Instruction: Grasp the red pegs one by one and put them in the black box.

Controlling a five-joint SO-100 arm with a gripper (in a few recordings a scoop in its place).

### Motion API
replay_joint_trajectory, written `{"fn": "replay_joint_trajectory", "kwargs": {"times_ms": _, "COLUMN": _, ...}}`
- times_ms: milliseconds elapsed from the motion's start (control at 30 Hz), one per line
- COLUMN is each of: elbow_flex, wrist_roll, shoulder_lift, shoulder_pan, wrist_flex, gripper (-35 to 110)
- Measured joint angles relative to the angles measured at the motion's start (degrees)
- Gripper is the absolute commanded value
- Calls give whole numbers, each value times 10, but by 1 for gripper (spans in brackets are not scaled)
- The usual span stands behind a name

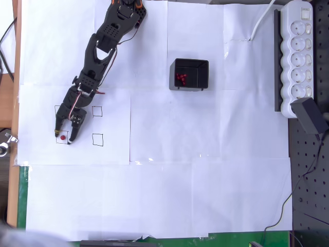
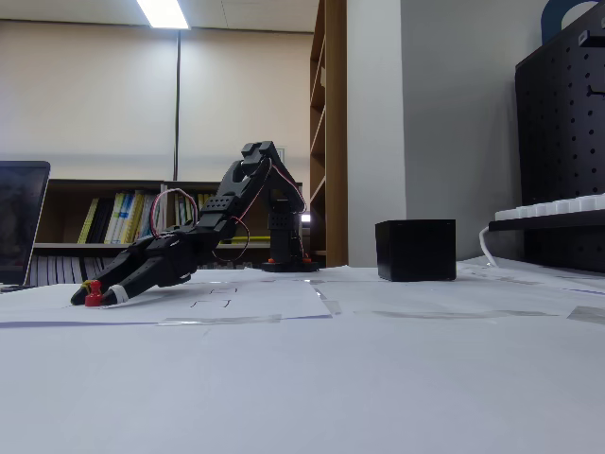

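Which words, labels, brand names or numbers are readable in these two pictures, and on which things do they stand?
No text can be read in either view.
Book spines on the shelf in the fixed view: any titles are too small and blurred to read.
Power strip, black adapter, black box, arm: no readable label shows.
The squares drawn on the paper are outlines, not writing.
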State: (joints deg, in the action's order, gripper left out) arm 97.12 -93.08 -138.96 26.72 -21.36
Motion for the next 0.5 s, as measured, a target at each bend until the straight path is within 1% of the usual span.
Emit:
{"fn": "replay_joint_trajectory", "kwargs": {"times_ms": 233, "elbow_flex": -4, "wrist_roll": 0, "shoulder_lift": 9, "shoulder_pan": 0, "wrist_flex": 11, "gripper": 13}}
{"fn": "replay_joint_trajectory", "kwargs": {"times_ms": 500, "elbow_flex": -6, "wrist_roll": 0, "shoulder_lift": 13, "shoulder_pan": -6, "wrist_flex": 19, "gripper": 13}}
